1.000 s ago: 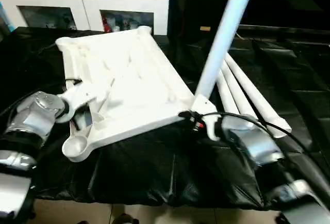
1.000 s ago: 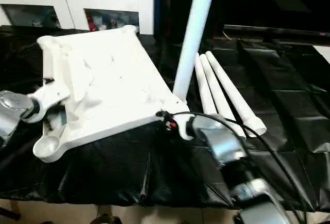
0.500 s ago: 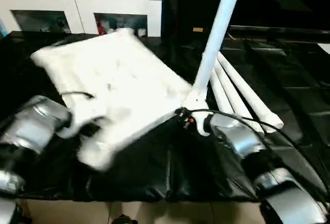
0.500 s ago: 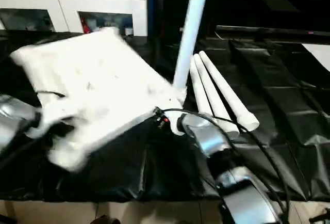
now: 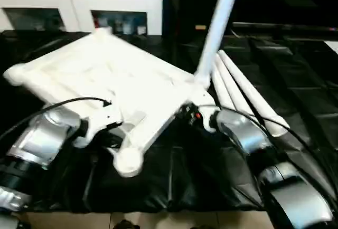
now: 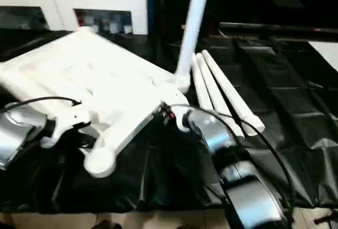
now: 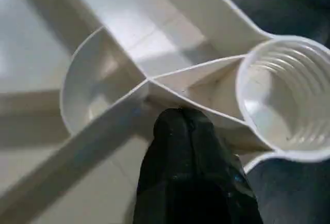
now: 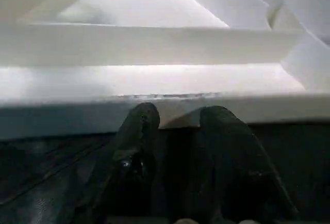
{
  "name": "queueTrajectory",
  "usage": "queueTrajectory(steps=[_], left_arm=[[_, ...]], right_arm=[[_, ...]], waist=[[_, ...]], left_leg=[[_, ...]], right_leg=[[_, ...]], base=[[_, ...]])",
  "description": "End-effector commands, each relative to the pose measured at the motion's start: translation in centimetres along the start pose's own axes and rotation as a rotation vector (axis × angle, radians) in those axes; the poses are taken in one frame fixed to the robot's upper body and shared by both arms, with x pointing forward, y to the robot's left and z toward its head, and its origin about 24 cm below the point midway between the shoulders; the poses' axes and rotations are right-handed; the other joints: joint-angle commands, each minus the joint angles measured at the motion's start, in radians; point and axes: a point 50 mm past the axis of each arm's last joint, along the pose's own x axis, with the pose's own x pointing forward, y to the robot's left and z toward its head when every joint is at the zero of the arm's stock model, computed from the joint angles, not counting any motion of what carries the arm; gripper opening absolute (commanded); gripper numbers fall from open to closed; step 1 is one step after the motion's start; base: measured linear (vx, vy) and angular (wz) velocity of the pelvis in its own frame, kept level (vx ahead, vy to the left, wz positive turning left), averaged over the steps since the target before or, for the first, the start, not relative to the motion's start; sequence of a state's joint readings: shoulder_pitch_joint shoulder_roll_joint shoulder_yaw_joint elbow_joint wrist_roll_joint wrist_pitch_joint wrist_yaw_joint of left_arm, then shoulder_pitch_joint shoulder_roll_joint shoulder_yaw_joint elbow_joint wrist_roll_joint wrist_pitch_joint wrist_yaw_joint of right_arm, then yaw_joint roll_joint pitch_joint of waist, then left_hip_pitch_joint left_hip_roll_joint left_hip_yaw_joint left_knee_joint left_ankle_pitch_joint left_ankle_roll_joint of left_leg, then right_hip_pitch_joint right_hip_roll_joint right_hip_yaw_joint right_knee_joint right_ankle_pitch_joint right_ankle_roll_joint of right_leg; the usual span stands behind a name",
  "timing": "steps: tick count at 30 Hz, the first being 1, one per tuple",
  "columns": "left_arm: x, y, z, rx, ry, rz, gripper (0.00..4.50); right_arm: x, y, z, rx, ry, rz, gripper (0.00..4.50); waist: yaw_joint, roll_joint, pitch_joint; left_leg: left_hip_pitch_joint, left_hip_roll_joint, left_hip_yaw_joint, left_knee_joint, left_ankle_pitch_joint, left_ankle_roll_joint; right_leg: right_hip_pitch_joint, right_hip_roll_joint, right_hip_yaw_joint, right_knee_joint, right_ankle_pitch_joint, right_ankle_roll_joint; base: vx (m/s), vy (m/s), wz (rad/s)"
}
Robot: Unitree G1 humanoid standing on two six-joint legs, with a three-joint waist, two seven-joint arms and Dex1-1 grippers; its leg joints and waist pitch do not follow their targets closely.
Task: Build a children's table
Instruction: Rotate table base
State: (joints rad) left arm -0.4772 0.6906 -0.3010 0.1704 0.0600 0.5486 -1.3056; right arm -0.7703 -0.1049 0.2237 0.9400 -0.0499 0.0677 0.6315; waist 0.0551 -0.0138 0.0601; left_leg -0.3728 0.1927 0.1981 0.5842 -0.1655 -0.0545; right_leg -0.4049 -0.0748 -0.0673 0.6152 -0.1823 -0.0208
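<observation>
L fingers (image 7: 188,146) on tabletop (image 5: 105,76) rib, R fingers (image 8: 142,126) at edge

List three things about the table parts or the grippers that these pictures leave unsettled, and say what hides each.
1. Standing leg: its upper end is cut off by the top edge of both eye views.
2. Right gripper: in its wrist view the fingertips meet the tabletop rim; whether they grip it is unclear.
3. Lying legs: the near end of one is covered by the right forearm.

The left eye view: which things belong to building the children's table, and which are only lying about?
For the job:
- tabletop, underside up
- one leg standing in a corner socket
- three loose legs lying side by side
- left tool
- right tool

Lying about:
- white cabinet
- black cover
</observation>
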Motion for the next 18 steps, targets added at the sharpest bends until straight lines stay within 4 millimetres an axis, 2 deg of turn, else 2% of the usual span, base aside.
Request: queueTrajectory(steps=[1,2,3,4,5,6,7,8,9,12,13,14,17,18], left_arm=[[0.9,-1.1,1.4,0.043,-0.064,-0.081,0.00],[1.1,-1.2,1.5,0.046,-0.066,-0.083,0.00],[1.5,-1.4,1.7,0.050,-0.068,-0.079,0.00],[1.6,-1.5,1.7,0.051,-0.069,-0.077,0.00],[1.7,-1.5,1.8,0.051,-0.075,-0.067,0.00],[1.8,-1.4,1.9,0.051,-0.080,-0.058,0.00],[2.0,-1.2,2.2,0.063,-0.092,-0.031,0.00],[2.1,-1.0,2.4,0.066,-0.101,-0.010,0.00],[2.2,-0.9,2.5,0.066,-0.108,0.008,0.00],[2.4,0.0,2.8,0.078,-0.114,0.081,0.00],[2.4,0.6,3.0,0.085,-0.123,0.136,0.00],[2.4,0.6,3.0,0.085,-0.123,0.136,0.00],[2.2,1.8,2.9,0.111,-0.107,0.244,0.00],[2.1,2.1,2.7,0.117,-0.098,0.267,0.00]], right_arm=[[1.3,1.4,1.5,-0.023,-0.050,0.051,1.64],[1.5,1.7,1.8,-0.024,-0.053,0.052,1.64],[2.1,2.1,2.1,-0.030,-0.052,0.050,1.64],[2.2,2.2,2.2,-0.033,-0.051,0.049,1.64],[2.4,2.2,2.3,-0.032,-0.052,0.043,1.64],[2.5,2.3,2.4,-0.031,-0.053,0.037,1.64],[2.6,2.3,2.5,-0.028,-0.058,0.024,1.64],[2.6,2.2,2.6,-0.025,-0.061,0.013,1.64],[2.7,2.2,2.7,-0.023,-0.063,0.003,1.64],[2.7,1.9,2.8,-0.022,-0.069,-0.023,1.64],[2.5,1.5,2.8,-0.014,-0.072,-0.044,1.64],[2.5,1.5,2.8,-0.014,-0.072,-0.044,1.64],[1.9,0.3,2.7,-0.007,-0.087,-0.104,1.64],[1.5,-0.3,2.7,0.009,-0.096,-0.133,1.64]], waist=[[0.006,0.014,-0.069],[0.004,0.015,-0.068],[-0.002,0.003,-0.068],[-0.003,0.006,-0.065],[-0.007,-0.003,-0.065],[-0.006,0.004,-0.066],[-0.008,-0.004,-0.066],[-0.008,-0.004,-0.066],[-0.007,0.001,-0.066],[-0.006,-0.004,-0.067],[-0.005,-0.002,-0.068],[-0.004,0.005,-0.068],[-0.002,0.000,-0.070],[0.000,0.006,-0.071]], left_leg=[[0.016,0.039,-0.025,-0.069,-0.240,-0.025],[0.017,0.039,-0.026,-0.069,-0.244,-0.026],[0.016,0.040,-0.025,-0.069,-0.250,-0.025],[0.015,0.039,-0.027,-0.070,-0.255,-0.025],[0.015,0.040,-0.026,-0.071,-0.261,-0.026],[0.017,0.042,-0.028,-0.070,-0.253,-0.028],[0.018,0.041,-0.026,-0.070,-0.251,-0.026],[0.018,0.041,-0.026,-0.070,-0.251,-0.026],[0.021,0.042,-0.024,-0.070,-0.249,-0.029],[0.020,0.040,-0.023,-0.068,-0.240,-0.025],[0.019,0.040,-0.024,-0.068,-0.235,-0.024],[0.019,0.039,-0.024,-0.068,-0.235,-0.025],[0.018,0.039,-0.024,-0.067,-0.228,-0.023],[0.019,0.038,-0.025,-0.066,-0.225,-0.022]], right_leg=[[0.051,-0.073,0.052,-0.061,-0.172,-0.245],[0.050,-0.074,0.052,-0.062,-0.181,-0.243],[0.049,-0.075,0.053,-0.063,-0.204,-0.242],[0.048,-0.075,0.053,-0.065,-0.219,-0.239],[0.049,-0.075,0.053,-0.068,-0.241,-0.230],[0.049,-0.077,0.054,-0.065,-0.240,-0.227],[0.046,-0.074,0.054,-0.066,-0.229,-0.228],[0.046,-0.074,0.054,-0.066,-0.229,-0.228],[0.044,-0.073,0.055,-0.064,-0.209,-0.230],[0.045,-0.072,0.055,-0.061,-0.177,-0.230],[0.047,-0.073,0.054,-0.060,-0.172,-0.230],[0.046,-0.071,0.054,-0.060,-0.167,-0.229],[0.050,-0.071,0.054,-0.058,-0.145,-0.226],[0.050,-0.071,0.054,-0.057,-0.139,-0.227]], base=[[0.000,0.000,0.00],[0.000,0.000,0.00],[0.000,0.000,0.00],[0.000,0.000,0.00],[0.000,0.000,0.00],[0.000,0.000,0.00],[0.000,0.000,0.00],[0.000,0.000,0.00],[0.000,0.000,0.00],[0.000,0.000,0.00],[0.000,0.000,0.00],[0.000,0.000,0.00],[0.000,0.000,0.00],[0.000,0.000,0.00]])
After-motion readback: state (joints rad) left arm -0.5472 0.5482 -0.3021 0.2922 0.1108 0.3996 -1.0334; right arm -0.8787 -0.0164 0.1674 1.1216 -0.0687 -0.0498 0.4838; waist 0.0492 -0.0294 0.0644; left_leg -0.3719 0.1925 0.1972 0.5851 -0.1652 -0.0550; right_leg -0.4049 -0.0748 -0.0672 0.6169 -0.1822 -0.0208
